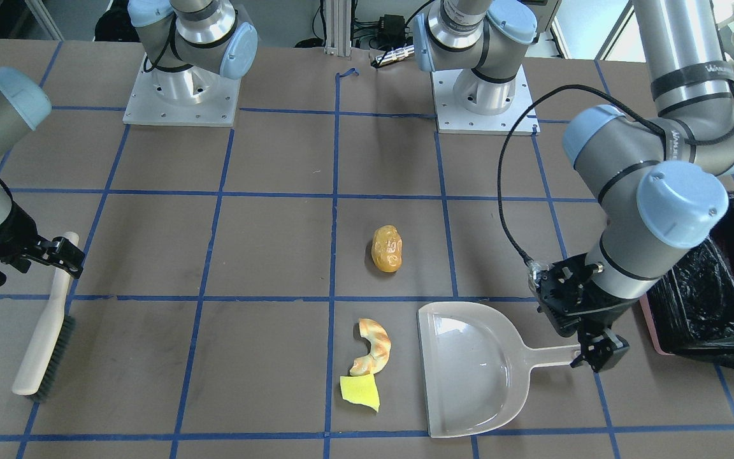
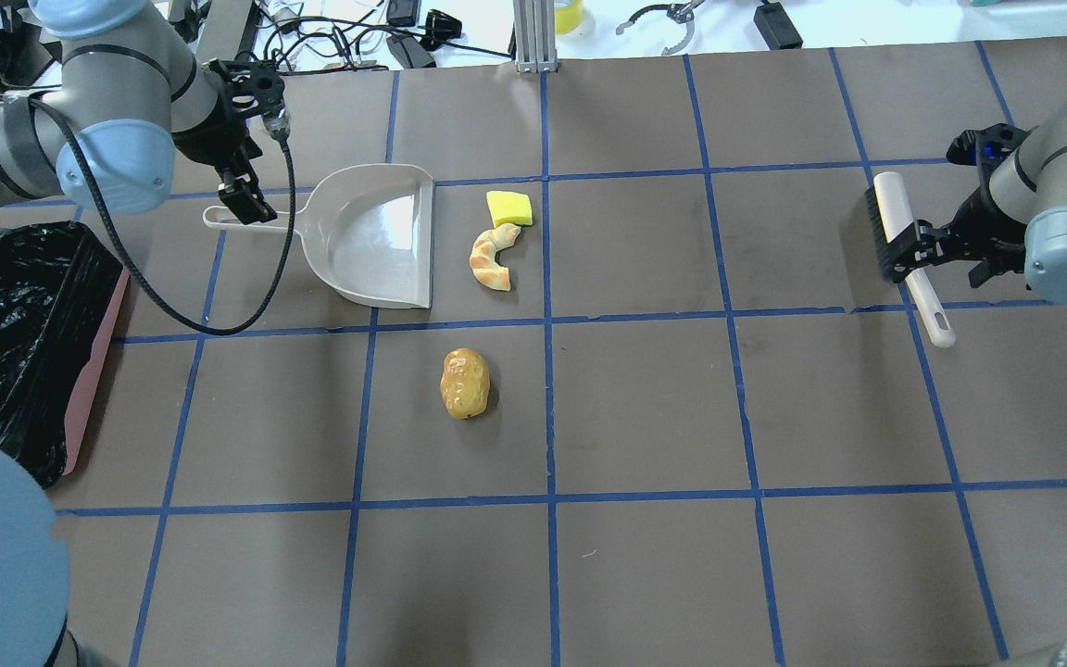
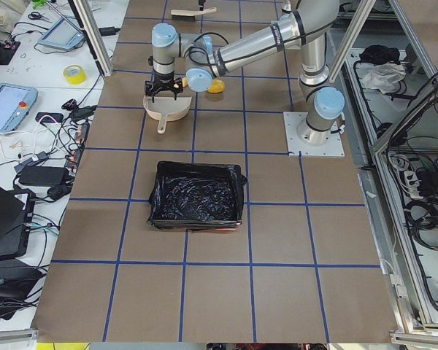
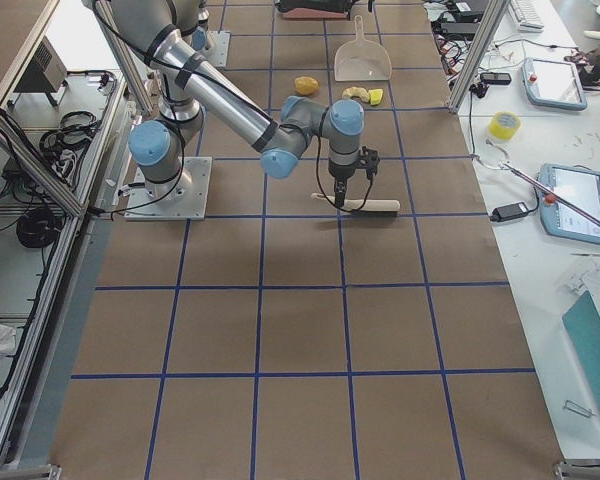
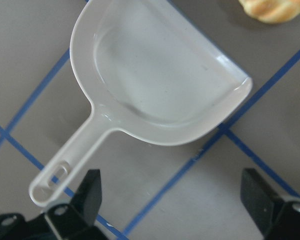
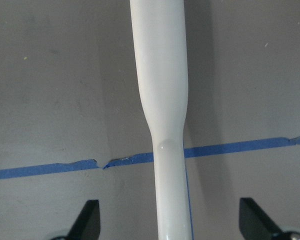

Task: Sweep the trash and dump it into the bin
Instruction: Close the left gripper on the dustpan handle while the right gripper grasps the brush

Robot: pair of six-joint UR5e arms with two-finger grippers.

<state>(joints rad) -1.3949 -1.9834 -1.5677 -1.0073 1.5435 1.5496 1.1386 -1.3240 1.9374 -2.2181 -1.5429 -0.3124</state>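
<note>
The trash lies mid-table: a golden-brown potato piece (image 1: 387, 248) (image 2: 465, 383), a croissant piece (image 1: 372, 347) (image 2: 494, 257) and a yellow-green scrap (image 1: 360, 391) (image 2: 508, 207). The beige dustpan (image 1: 469, 363) (image 2: 376, 232) (image 5: 160, 75) lies flat beside the croissant. My left gripper (image 1: 596, 350) (image 2: 242, 199) (image 5: 172, 190) is open above the dustpan's handle end, which lies just outside its left finger. My right gripper (image 1: 64, 252) (image 2: 922, 250) (image 6: 170, 212) is open and straddles the handle of the brush (image 1: 45, 338) (image 2: 904, 250) (image 6: 160, 75), which lies on the table. The pink bin (image 1: 650, 325) (image 2: 94, 371) with its black bag stands beyond the left arm.
Both arm bases (image 1: 182, 95) stand at the robot's side of the table. Blue tape lines grid the brown table top (image 2: 645, 408). The bin also shows in the exterior left view (image 3: 157, 193). Cables and tools lie beyond the table's far edge (image 2: 422, 37).
</note>
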